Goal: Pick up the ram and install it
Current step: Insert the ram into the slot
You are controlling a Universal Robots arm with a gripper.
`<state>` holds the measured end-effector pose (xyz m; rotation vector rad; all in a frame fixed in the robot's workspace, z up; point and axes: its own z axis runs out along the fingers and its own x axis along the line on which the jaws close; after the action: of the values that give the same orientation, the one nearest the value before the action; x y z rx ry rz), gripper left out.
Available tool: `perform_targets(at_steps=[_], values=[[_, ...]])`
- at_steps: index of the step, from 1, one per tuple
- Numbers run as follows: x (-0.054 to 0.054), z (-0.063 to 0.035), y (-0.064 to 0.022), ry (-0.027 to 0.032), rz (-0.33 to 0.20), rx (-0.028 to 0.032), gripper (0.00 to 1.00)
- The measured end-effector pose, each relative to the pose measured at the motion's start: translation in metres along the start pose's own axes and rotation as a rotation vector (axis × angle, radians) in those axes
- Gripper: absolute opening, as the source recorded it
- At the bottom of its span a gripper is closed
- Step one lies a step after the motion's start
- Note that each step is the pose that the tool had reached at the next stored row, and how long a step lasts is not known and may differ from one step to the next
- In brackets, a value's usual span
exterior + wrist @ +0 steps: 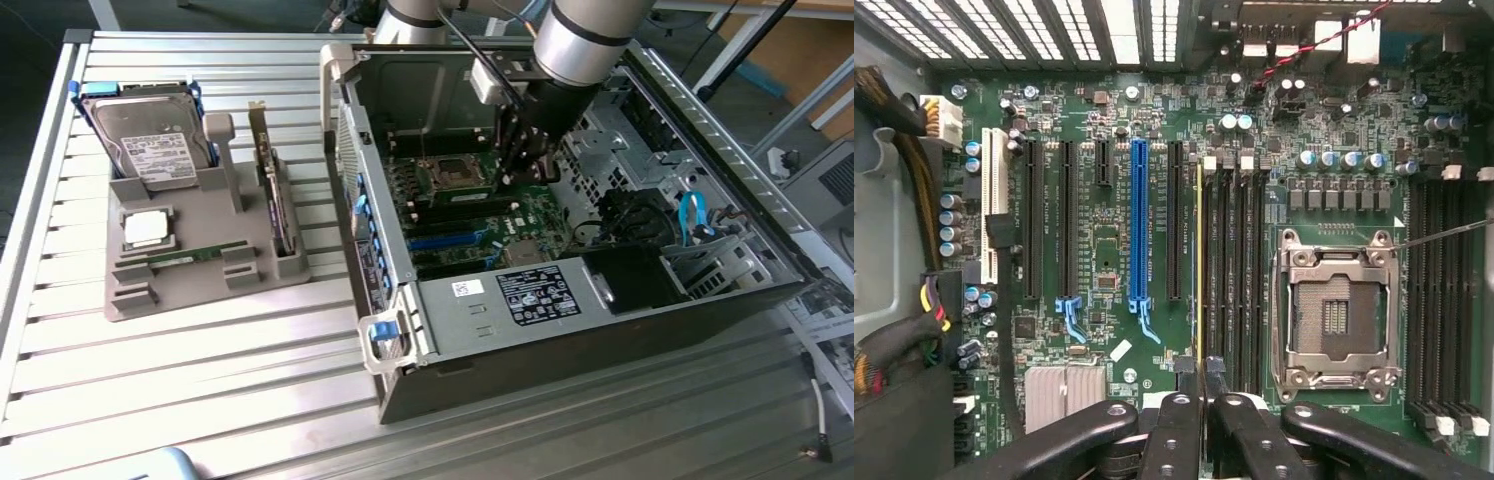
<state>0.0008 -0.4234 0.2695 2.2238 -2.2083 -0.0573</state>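
Slatted metal tabletop (200, 400) carries an open computer case (601, 330), and the arm reaches down into it. The pincer (521, 178) hangs low over the motherboard (1104, 260) with its fingers (1172, 430) closed on the ram (1201, 280). In the wrist view the ram shows edge-on as a thin strip running out from between the fingertips. Directly beneath the pincer lies the bank of black memory slots (1239, 280), and the ram's edge lines up along the outermost of them. Just beyond those slots sits the empty processor socket (1337, 315); on the pincer's other side is the blue expansion slot (1139, 225). Well away from the pincer, outside the case, a grey holder (200, 270) keeps a hard drive (147, 140), a square processor chip (147, 228) and an upright dark expansion card (274, 190).
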Motion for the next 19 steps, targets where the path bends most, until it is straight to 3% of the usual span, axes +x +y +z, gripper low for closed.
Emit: perform_targets(at_steps=[3, 19], values=[[0.0001, 0.0047, -0.0001, -0.0001, 0.0, 0.0, 0.12], [-0.0021, 0.0068, 0.0037, 0.0002, 0.001, -0.0001, 0.12]])
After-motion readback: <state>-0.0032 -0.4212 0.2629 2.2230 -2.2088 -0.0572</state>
